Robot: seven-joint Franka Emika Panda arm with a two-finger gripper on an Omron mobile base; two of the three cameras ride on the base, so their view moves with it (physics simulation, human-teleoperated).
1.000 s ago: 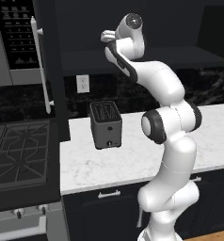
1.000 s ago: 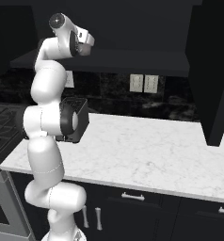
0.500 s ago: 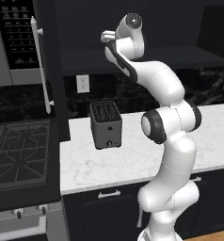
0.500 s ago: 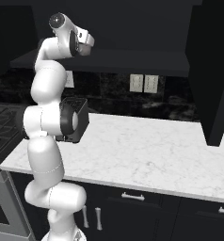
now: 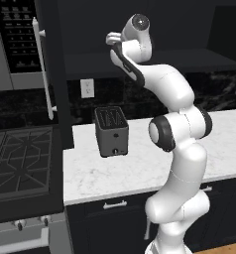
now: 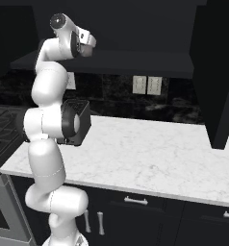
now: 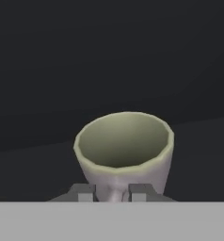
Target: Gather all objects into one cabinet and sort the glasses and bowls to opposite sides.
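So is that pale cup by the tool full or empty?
Empty. The hand view looks into the cup: its greenish-cream inside is bare, with nothing in it.

Toaster (image 5: 111,131) on counter (image 5: 140,168) nr back-left corner, stove (image 5: 21,166) to its left; cup (image 7: 124,153) betw. fingers (image 7: 84,192).

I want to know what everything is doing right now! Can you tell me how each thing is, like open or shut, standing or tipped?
pale cup: upright, mouth open toward the camera, empty inside, its near wall between the pincer's two tips.
pincer: closed onto the pale cup's wall.
toaster: standing upright on the white counter, slots empty.
cabinet door: swung open.
lower drawers: shut.
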